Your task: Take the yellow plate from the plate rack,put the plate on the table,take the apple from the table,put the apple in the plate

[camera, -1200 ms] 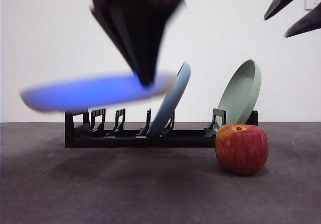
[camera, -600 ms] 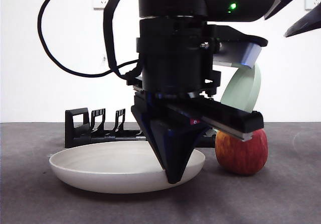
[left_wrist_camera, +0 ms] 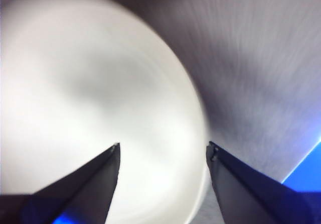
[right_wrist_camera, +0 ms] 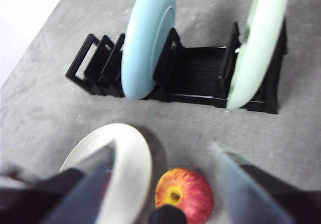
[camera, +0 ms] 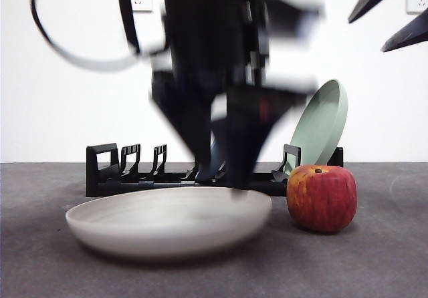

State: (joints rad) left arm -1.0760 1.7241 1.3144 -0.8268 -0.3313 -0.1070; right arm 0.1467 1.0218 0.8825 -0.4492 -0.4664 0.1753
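Observation:
The yellow plate (camera: 167, 221) lies flat on the table (camera: 374, 264) in front of the plate rack (camera: 107, 171). My left gripper (camera: 221, 174) is blurred by motion just above the plate's right rim. In the left wrist view it (left_wrist_camera: 163, 146) is open and empty over the plate (left_wrist_camera: 75, 83). The apple (camera: 322, 198) stands on the table right of the plate, a little apart from it. My right gripper (right_wrist_camera: 163, 151) is open and empty, high above the plate (right_wrist_camera: 128, 153) and the apple (right_wrist_camera: 188, 194). It shows as black tips (camera: 394, 11) at the front view's top right.
A blue plate (right_wrist_camera: 148, 38) and a pale green plate (right_wrist_camera: 256, 43) stand upright in the rack (right_wrist_camera: 195, 78). The green plate (camera: 321, 124) leans behind the apple. The rack's left slots hold nothing.
The left gripper carried the plate down onto the table, then let go and rose off its rim. The plate now lies free. The apple and right arm have not moved.

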